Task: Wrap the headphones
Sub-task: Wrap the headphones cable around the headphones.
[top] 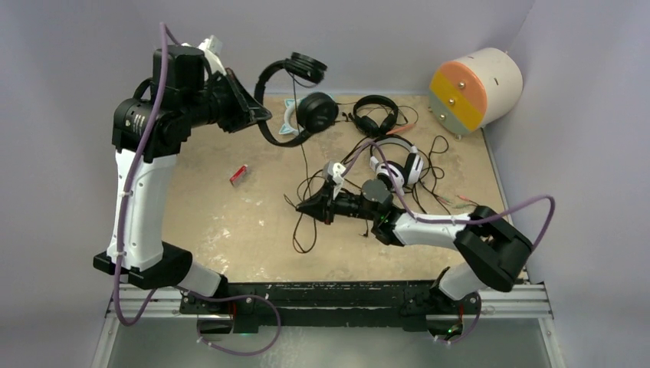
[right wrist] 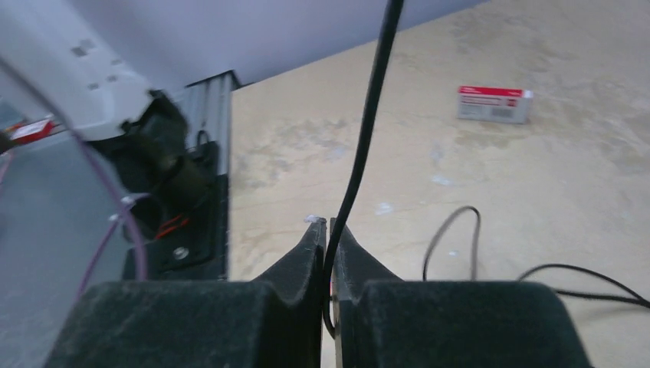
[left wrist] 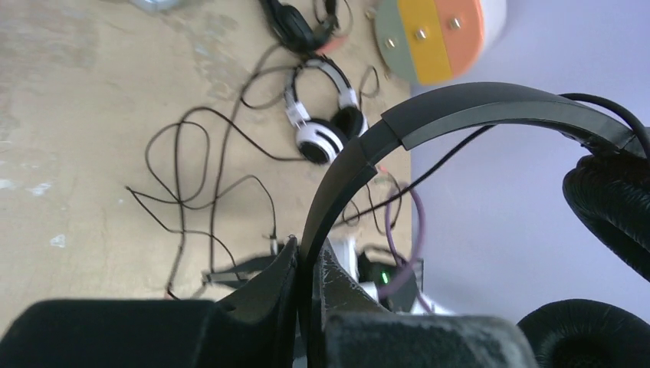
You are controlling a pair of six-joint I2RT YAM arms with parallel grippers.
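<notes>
left gripper (top: pixel 263 116): clamped narrow on the headband of the black headphones (top: pixel 306 69), you can see it best in the left wrist cam (left wrist: pixel 310 264)
black headphones: at about 11 o'clock on the table (top: pixel 230 230), held up in the air, ear pads pointing toward 3 o'clock
right gripper (top: pixel 300 205): near the middle of the table, fingers pinched nearly closed on a thin black cable (right wrist: pixel 360 138) that runs straight up out of the wrist view
teal headphones (top: pixel 288 129): just under/behind the black pair, partly hidden
black-and-red headphones (top: pixel 375 113): lying at 12 to 1 o'clock
white headphones (top: pixel 395 165): lying at 2 o'clock, tangle of cables (top: pixel 304 230) around them
red box (top: pixel 238 175): 9 o'clock, off on its own
drum (top: pixel 475 90): far corner, 1 to 2 o'clock
</notes>
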